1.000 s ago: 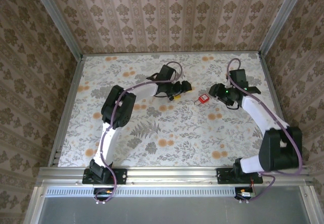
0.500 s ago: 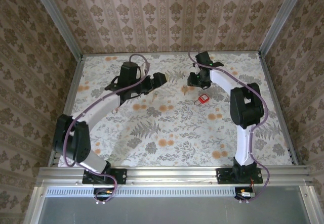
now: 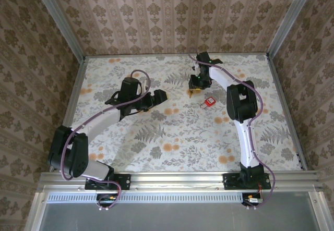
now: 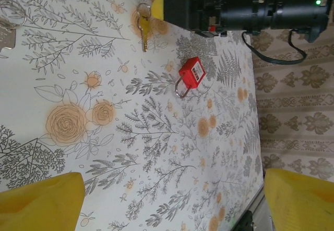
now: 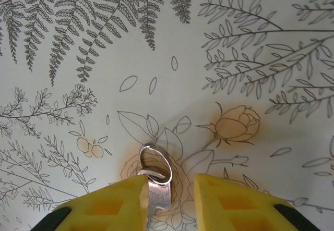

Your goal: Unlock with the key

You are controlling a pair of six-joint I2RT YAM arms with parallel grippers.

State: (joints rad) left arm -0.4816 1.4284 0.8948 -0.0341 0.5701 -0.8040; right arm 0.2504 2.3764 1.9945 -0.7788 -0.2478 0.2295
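The left arm [image 3: 96, 120] and the right arm [image 3: 245, 137] have white curved links and black joint housings. A purple cable [image 3: 140, 74] follows each one. The fingers [image 5: 102, 207] are yellow blocks.

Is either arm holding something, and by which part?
Nothing is held yet. The right fingers stand around the head of the key, with a gap on one side. The left fingers are empty.

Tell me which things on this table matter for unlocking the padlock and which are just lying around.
For the job:
- key on its ring, flanked by the jaws of the right gripper
- red padlock, lying apart from the key

Lying about:
- second ring with what looks like another key, cut off at the left wrist view's edge
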